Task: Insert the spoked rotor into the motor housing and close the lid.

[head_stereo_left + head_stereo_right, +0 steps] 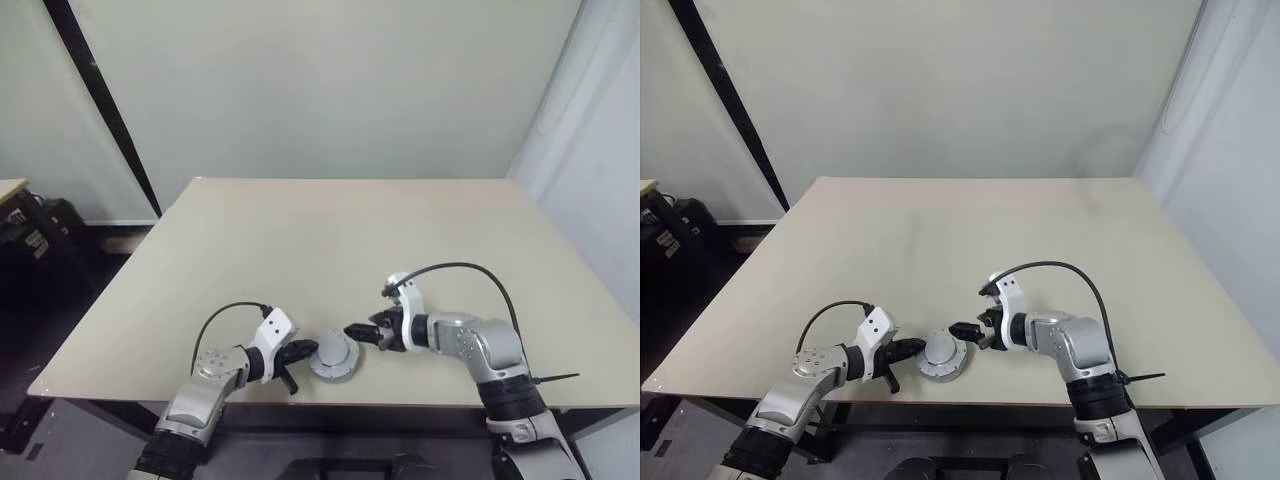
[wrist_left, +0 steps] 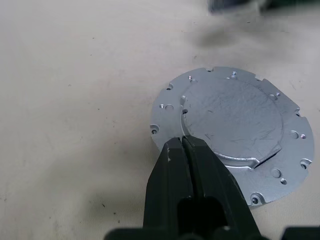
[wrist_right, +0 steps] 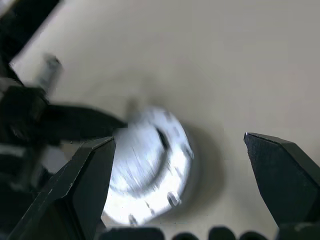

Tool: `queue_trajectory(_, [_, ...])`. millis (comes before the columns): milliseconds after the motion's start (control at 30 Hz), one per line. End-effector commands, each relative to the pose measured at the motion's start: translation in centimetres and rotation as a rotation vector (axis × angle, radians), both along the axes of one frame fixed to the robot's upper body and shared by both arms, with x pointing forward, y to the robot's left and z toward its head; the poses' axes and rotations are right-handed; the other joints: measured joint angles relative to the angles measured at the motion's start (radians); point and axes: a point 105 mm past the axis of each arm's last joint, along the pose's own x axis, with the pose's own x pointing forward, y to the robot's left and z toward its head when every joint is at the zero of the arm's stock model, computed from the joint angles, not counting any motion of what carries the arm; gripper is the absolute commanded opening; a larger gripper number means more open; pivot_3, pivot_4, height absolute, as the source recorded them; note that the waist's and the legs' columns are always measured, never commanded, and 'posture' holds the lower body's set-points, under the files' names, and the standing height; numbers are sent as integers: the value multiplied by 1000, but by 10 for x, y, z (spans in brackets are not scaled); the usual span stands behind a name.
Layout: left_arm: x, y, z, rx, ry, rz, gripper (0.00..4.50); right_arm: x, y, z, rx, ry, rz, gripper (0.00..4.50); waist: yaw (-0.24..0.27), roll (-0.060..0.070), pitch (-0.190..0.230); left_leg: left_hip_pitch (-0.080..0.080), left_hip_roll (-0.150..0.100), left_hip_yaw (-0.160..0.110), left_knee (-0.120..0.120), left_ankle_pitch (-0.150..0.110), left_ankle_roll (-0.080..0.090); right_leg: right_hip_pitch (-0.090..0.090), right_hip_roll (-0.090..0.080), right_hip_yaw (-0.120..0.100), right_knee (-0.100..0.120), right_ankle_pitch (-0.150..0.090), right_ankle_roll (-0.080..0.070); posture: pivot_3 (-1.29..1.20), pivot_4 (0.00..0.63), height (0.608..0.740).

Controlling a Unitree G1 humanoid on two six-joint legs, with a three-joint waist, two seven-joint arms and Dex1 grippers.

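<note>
Sitting lower centre of the head view, near the front edge of the table (image 1: pixel 300 230), the lid (image 1: pixel 333 357) lies flat, grey outer face up. No copper windings or spoked rotor can be seen, so my read is the motor housing is already under it and the lid is on.

Left gripper (image 1: pixel 305 351): fingers pressed together, nothing between them, tips at the lid's left rim. In the left wrist view the closed tips (image 2: pixel 182 142) sit right at the edge of the raised centre panel, on or just over the flange; contact vs hovering I can't tell.

Right gripper (image 1: pixel 362 333): jaws spread wide, empty, just upper-right of the lid and pointing at it from the right side of the frame. In the right wrist view the lid (image 3: pixel 150 165) sits between and beyond the two open fingers, not enclosed.

Key relation: lid is a round disc, no long axis, so approach angle is free. It's bracketed, left claw on the left rim, right claw just off the right rim. Left is nearer and placed to steady or press down; right would need to move in lower-left to grasp the rim.

Risk: pushing from one side only could slide the whole stack.
</note>
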Motion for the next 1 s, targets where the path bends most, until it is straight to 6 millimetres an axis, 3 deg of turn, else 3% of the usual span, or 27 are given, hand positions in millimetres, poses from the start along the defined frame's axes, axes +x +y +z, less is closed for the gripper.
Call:
queue_trajectory(33, [-6,-11,-6,7,20,-51,0,-5,4,8,-65,-159,101,4474,0,0,0,0,0,0,0,0,0,0,0,0,-1,0,0,0,0,740])
queue_trajectory(133, [-3,-12,-4,6,1,-56,0,-10,6,3,-140,-302,195,4474,-1,1,0,0,1,0,-1,-2,-3,0,0,-1,-4,0,0,0,0,740])
queue_trajectory(267, [3,-12,1,4,-24,-56,0,-11,12,5,-117,-386,214,4474,1,1,0,-2,0,0,-1,-1,-2,1,0,-1,-7,0,0,0,0,740])
queue_trajectory(733, [10,-9,7,6,-57,-50,0,-24,32,-2,-119,-459,336,4474,1,-1,0,-9,1,-1,-6,1,3,-5,2,-1,-8,2,3,0,0,740])
queue_trajectory(833, [9,-10,7,5,-55,-53,0,-21,28,-4,-120,-417,301,4474,1,-1,0,-10,1,-1,-6,1,3,-5,2,0,-8,2,3,0,0,740])
queue_trajectory(1000, [7,-11,7,3,-51,-59,0,-21,12,-1,-11,-167,180,4474,2,-1,0,-9,1,-1,-5,1,3,-4,2,0,-8,2,3,0,0,740])
